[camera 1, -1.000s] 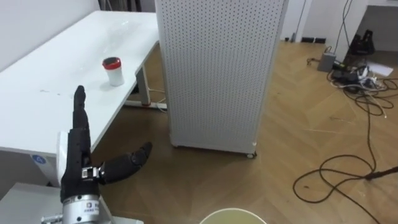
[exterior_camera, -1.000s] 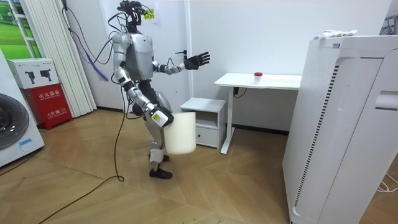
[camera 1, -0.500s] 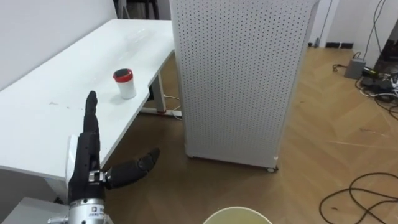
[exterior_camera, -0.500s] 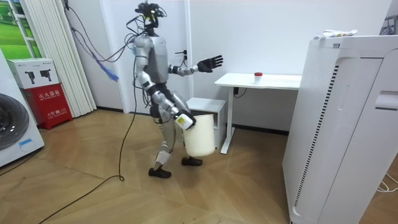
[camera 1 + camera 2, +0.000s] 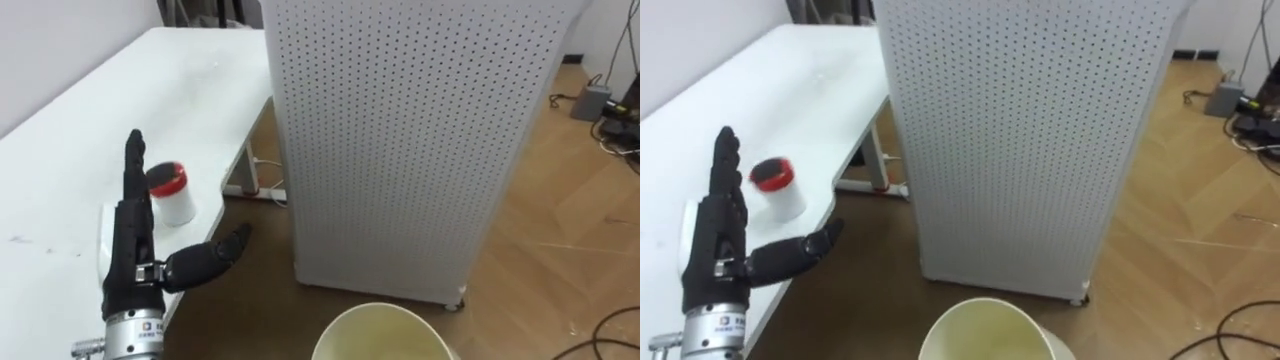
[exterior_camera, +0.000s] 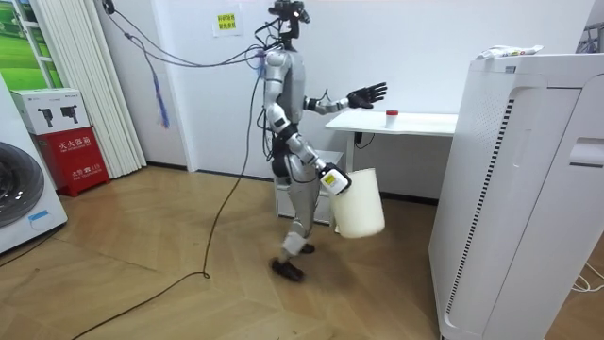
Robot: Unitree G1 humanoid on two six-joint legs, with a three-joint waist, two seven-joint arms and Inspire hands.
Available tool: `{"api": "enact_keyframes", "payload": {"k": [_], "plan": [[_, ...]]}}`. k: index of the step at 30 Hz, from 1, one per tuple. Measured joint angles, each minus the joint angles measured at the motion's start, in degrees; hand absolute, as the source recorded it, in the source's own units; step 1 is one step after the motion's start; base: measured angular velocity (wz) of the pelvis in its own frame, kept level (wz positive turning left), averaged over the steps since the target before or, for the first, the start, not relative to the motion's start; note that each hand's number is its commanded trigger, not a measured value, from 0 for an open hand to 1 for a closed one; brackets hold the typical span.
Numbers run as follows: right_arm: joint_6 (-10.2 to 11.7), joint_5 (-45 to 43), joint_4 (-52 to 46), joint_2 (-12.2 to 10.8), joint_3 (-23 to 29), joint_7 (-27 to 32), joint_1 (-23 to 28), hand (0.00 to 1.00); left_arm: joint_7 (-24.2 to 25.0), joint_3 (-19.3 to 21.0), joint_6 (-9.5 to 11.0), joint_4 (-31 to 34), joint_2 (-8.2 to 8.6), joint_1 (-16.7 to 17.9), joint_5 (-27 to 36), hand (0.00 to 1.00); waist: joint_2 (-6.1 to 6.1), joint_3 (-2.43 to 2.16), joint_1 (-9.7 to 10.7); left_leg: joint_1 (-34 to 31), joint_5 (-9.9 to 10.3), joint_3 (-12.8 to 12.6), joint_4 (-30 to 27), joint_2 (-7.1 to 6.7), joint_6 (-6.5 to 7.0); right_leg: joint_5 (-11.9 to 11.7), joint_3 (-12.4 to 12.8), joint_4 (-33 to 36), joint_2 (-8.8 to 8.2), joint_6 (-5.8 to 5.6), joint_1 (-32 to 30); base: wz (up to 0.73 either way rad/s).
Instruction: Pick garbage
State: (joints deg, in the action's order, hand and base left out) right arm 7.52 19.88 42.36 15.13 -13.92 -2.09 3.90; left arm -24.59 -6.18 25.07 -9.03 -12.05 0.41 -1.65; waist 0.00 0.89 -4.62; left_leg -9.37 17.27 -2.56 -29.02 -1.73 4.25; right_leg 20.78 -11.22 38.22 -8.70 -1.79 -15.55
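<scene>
Nothing is yet picked: the small white cup with a red lid (image 5: 172,193) stands on the white table (image 5: 60,170), just beside the empty, spread-fingered left hand (image 5: 133,255). The cream plastic bin (image 5: 380,308), carried beside the table, waits.

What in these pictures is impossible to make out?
1. The bottom of the bin: in the eye views the lower edge cuts it off, so whether it holds anything is unknown.
2. What is in the cup: in the eye views its red lid covers it.
3. How the right hand holds the bin: too small in the room view.
4. Whatever stands behind the perforated white panel: the panel hides it in the eye views.
</scene>
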Motion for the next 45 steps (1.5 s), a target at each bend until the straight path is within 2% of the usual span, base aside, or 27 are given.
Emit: {"api": "enact_keyframes", "payload": {"k": [1, 2, 3, 4, 5, 6, 7, 8, 9, 13, 14, 23, 27, 31, 37, 45], "plan": [[0.13, -0.19, 0.24, -0.22, -0.17, 0.02, -0.02, 1.0, 0.11, -0.13, -0.03, -0.08, 0.02, -0.04, -0.08, 0.0, -0.7, 0.08, 0.64, 1.17, 0.44, 0.2, 0.13, -0.04, -0.76, -6.6, 0.19, -6.25, 0.08, 0.17, -0.36, 0.45], [0.15, -0.28, 1.44, -0.56, -0.18, 0.1, -0.01, 1.0, 0.31, -0.43, -0.17, -0.26, 0.2, 0.41, -0.12, 0.0, -0.61, -0.19, 1.2, 2.15, 0.76, 1.19, 0.19, 0.77, -1.61, -8.06, -0.1, -7.42, 0.5, 1.47, 1.07, 0.31], [0.14, -0.49, 1.68, -0.57, -0.18, 0.11, -0.02, 1.0, 0.4, -0.53, -0.17, -0.21, 0.17, 0.48, -0.12, 0.0, -0.61, -0.26, 1.03, 2.39, 0.63, 1.22, 0.38, 1.34, -1.9, -8.28, -0.45, -8.61, 1.23, 1.85, 1.84, 0.15], [0.15, -0.85, 1.57, -0.59, -0.19, 0.05, -0.22, 1.0, 0.41, -0.39, -0.17, 0.1, -0.11, 0.45, -0.1, 0.0, -0.83, -0.12, 0.48, 1.89, 0.08, 0.91, -0.08, 2.43, -2.94, -8.75, -0.54, -10.76, 2.51, 2.6, 3.4, 0.0], [0.19, -0.86, 1.53, -0.59, -0.18, 0.0, -0.32, 1.0, 0.41, -0.36, -0.17, 0.12, -0.28, 0.38, -0.11, 0.0, -1.0, -0.01, 0.52, 1.34, 0.03, 0.86, -0.44, 2.93, -3.45, -8.96, -0.08, -12.03, 3.04, 2.83, 4.23, 0.27], [0.34, -0.62, 1.55, -0.56, -0.09, -0.11, -0.44, 1.0, 0.48, -0.43, -0.22, 0.19, -0.39, 0.22, -0.18, 0.0, -1.34, 0.13, 1.1, 0.32, -0.29, 0.99, 1.23, 3.34, -4.35, -9.1, 1.48, -14.05, 4.03, 2.72, 5.59, 0.52], [0.41, -0.03, 1.55, -0.12, 0.13, -0.37, -0.46, 1.0, 0.49, -0.87, -0.73, 1.0, -0.3, 0.03, -0.34, 0.0, -1.41, 0.15, 1.36, -1.43, -2.16, 1.27, 4.99, 3.42, -4.6, -9.2, 2.99, -15.34, 4.95, 2.51, 6.08, 0.52], [0.4, -0.03, 1.75, -0.19, 0.23, -0.46, -0.51, 1.0, 0.49, -0.87, -0.81, 1.37, -0.3, 0.1, -0.54, 0.0, -1.98, 0.12, 1.21, -1.82, -3.26, 1.04, 4.91, 3.6, -4.06, -9.19, 3.36, -15.75, 5.0, 2.37, 6.11, 0.28], [0.4, -0.1, 1.68, 0.06, 0.02, -1.09, -0.53, 1.0, 0.04, -0.85, -1.12, 1.98, -0.27, 0.4, -0.62, 0.0, -2.26, -0.07, 0.93, -1.19, -3.85, 0.6, 5.47, 3.89, -4.12, -9.79, 3.24, -17.4, 5.39, 1.82, 6.77, 0.05], [0.42, -0.21, 1.58, 0.06, -0.05, -3.4, -0.69, 1.0, -0.71, -0.68, -1.33, 2.94, -0.46, 0.61, -0.77, 0.0, -1.68, -0.07, -0.47, 2.44, -3.84, 0.97, 8.64, 3.58, -4.11, -11.0, 2.35, -23.5, 6.33, 1.6, 11.56, -0.09], [0.42, -0.21, 1.58, 0.04, -0.05, -4.27, -0.61, 1.0, -0.79, -0.65, -1.33, 3.55, -0.46, 0.86, -0.76, 0.0, -1.58, -0.07, -0.41, 3.55, -3.85, 1.06, 9.85, 3.18, -4.1, -11.0, 2.23, -23.98, 6.33, 1.59, 12.35, 0.04], [0.61, -0.96, 1.2, 0.0, -0.05, -6.85, -0.6, 1.0, -1.29, -0.56, -1.31, 4.95, -0.5, 2.74, -0.82, 0.0, -1.52, -0.11, -0.6, 7.14, -3.86, 1.21, 12.68, 3.11, -4.1, -10.99, 1.45, -25.84, 6.49, 1.59, 15.42, 0.0], [0.76, -3.33, 1.2, -0.03, 0.24, -6.92, -0.61, 1.0, -1.39, 1.3, -1.31, 5.54, -0.51, 2.88, -1.81, 0.0, -1.52, -0.11, -0.56, 7.8, -3.86, 1.23, 12.79, 3.12, -4.1, -10.99, 0.37, -25.87, 6.39, 1.58, 16.01, 0.0], [0.77, -4.73, 1.21, -0.16, 1.17, -6.8, -0.59, 1.0, -2.43, 3.88, -1.27, 9.72, -0.53, 3.49, -2.94, 0.0, -1.51, -0.11, -0.62, 7.98, -3.86, 1.59, 12.77, 3.06, -4.1, -10.99, -0.62, -25.89, 6.27, 1.57, 16.49, 0.04], [1.31, -4.4, 1.33, -0.29, 1.11, -6.73, -0.59, 1.0, -5.06, 5.65, -0.68, 14.8, -0.52, 3.98, -2.95, 0.0, -1.29, -0.26, -2.07, 7.91, -3.89, 2.1, 12.51, 2.97, -4.13, -10.98, -2.15, -25.84, 6.1, 1.57, 16.79, 0.05], [1.33, -4.41, 1.54, -0.52, 1.09, -6.72, -0.58, 1.0, -5.27, 5.95, -0.59, 14.81, -0.52, 3.99, -3.01, 0.0, -1.24, -0.35, -3.14, 7.62, -4.3, 3.42, 12.49, 2.37, -4.02, -10.9, -3.45, -26.37, 5.79, 1.46, 17.49, 0.11]]}}
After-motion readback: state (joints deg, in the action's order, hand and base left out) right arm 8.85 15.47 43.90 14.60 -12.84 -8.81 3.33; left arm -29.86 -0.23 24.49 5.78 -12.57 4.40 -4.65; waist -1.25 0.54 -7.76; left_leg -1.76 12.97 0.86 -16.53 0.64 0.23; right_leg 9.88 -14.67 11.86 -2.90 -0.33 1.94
